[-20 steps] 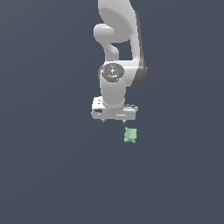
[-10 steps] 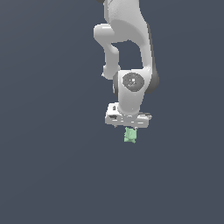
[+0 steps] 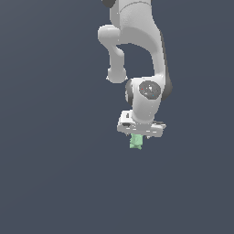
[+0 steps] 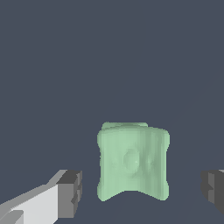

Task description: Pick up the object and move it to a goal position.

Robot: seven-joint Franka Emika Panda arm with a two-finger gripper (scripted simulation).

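Exterior view: the white arm (image 3: pixel 137 41) reaches down from the top of the frame, bends at a rounded wrist joint (image 3: pixel 147 93), and ends in the gripper (image 3: pixel 137 137), which points straight down. Background is a uniform dark blue-grey surface, taken as the table (image 3: pixel 50 183); no edge of it is visible.

The object (image 3: pixel 135 141), pale green and lumpy, sits directly under the gripper's white crossbar (image 3: pixel 140 128). Nearly all of it shows below the bar in this view. It is clearly narrower than the bar.

Wrist view: the object (image 4: pixel 133 162) lies between the two fingers, roughly centred in the gap. It is squarish with wavy edges, a notch in the nearer edge, and a shallow dimple in the middle of its top face. One of the fingers (image 4: pixel 70 193) is white with a dark grey pad and sits to one side; the other dark pad (image 4: pixel 213 190) is at the opposite edge of the frame. Bare table shows between each pad and the object on both sides, so there is no contact. The fingers are spread wide apart, holding nothing.

Whether the object rests flat on the table cannot be confirmed from the exterior view, though the wrist view shows it lying against the dark surface
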